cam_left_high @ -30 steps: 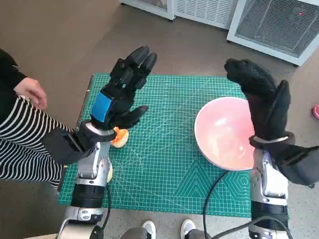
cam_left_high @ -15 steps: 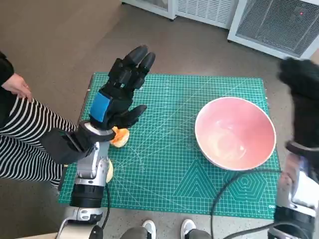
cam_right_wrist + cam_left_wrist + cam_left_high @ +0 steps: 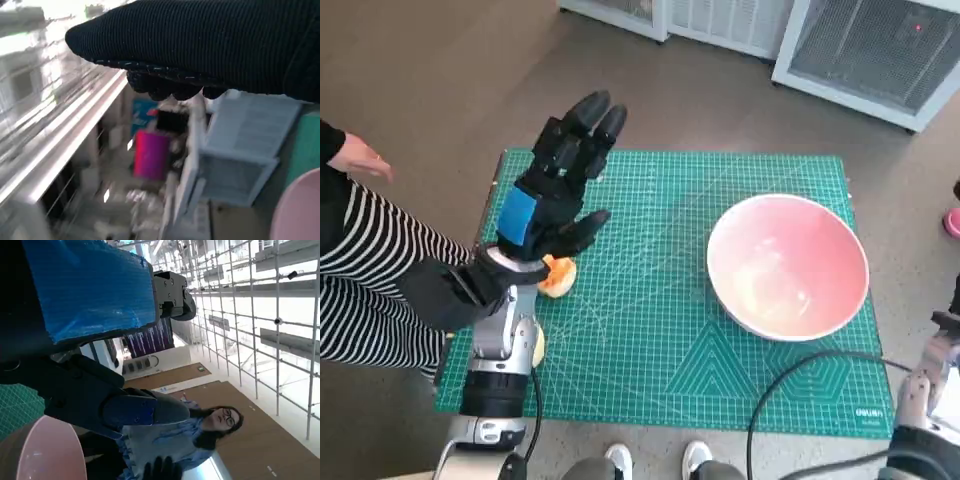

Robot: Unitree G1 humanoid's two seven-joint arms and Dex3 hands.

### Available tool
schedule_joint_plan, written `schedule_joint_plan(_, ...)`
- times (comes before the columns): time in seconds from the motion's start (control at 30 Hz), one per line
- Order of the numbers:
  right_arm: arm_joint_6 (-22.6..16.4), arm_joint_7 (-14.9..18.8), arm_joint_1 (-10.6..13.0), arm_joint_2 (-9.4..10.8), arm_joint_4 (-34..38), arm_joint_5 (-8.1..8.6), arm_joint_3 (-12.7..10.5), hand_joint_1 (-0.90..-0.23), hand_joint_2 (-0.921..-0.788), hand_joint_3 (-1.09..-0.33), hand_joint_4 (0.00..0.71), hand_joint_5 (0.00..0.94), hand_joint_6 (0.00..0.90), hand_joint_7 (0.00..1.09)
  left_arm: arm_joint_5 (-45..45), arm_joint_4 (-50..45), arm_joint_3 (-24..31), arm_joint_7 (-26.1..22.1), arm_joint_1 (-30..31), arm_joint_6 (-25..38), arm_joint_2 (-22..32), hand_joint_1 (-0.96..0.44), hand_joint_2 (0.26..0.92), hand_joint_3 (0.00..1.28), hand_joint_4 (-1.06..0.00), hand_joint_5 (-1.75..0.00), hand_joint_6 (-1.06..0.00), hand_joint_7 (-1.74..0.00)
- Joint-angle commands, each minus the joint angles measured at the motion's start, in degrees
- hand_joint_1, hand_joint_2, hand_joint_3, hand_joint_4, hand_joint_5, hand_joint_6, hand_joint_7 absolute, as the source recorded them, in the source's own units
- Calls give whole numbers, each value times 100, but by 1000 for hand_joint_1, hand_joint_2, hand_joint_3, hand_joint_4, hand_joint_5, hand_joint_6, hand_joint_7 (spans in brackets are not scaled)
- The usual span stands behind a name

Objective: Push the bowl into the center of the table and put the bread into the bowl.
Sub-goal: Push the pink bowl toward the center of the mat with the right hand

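The pink bowl (image 3: 788, 265) stands on the right half of the green cutting mat (image 3: 660, 330); its rim also shows in the left wrist view (image 3: 40, 452) and the right wrist view (image 3: 300, 210). The bread (image 3: 558, 277), a small orange-tan piece, lies near the mat's left edge, partly hidden under my left wrist. My left hand (image 3: 555, 185) is raised above the mat's far left, fingers spread, holding nothing. My right hand (image 3: 200, 45) has almost left the head view; only its forearm (image 3: 925, 400) shows there. The glove stretches out straight and holds nothing.
A person in striped trousers (image 3: 370, 270) sits close at the left, one hand (image 3: 355, 155) lifted. White grilled units (image 3: 860, 50) stand on the floor behind the table. A black cable (image 3: 790, 390) crosses the mat's near right corner. Another person (image 3: 175, 440) appears in the left wrist view.
My right hand has swung from above the bowl's far side out to the right and almost left the head view. The left hand has barely moved. The bowl is fully uncovered.
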Motion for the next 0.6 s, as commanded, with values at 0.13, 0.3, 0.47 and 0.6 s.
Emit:
schedule_joint_plan(0.13, -201, 156, -90, -26, 1313, 127, -93, -635, -921, -718, 76, 0, 2, 462, -36, 85, 28, -31, -70, -87, -49, -551, 921, 293, -141, -5, 1, -447)
schedule_joint_plan(0.3, -192, 272, -269, 12, 2087, 191, -131, -609, -921, -732, 60, 2, 11, 438, -39, 56, 30, -48, -54, -60, -31, -554, 921, 290, -142, -6, 1, -453)
schedule_joint_plan(0.47, -118, 257, -456, 100, 2656, 154, -106, -586, -921, -747, 60, 3, 16, 418, -58, 37, 48, -74, -47, -34, 4, -555, 921, 289, -139, -4, 1, -453)
schedule_joint_plan(0.6, -5, 217, -623, 168, 3024, 105, -58, -567, -921, -770, 65, 3, 34, 380, -52, -3, 52, -70, -35, -16, 19, -551, 921, 288, -137, -3, 1, -452)
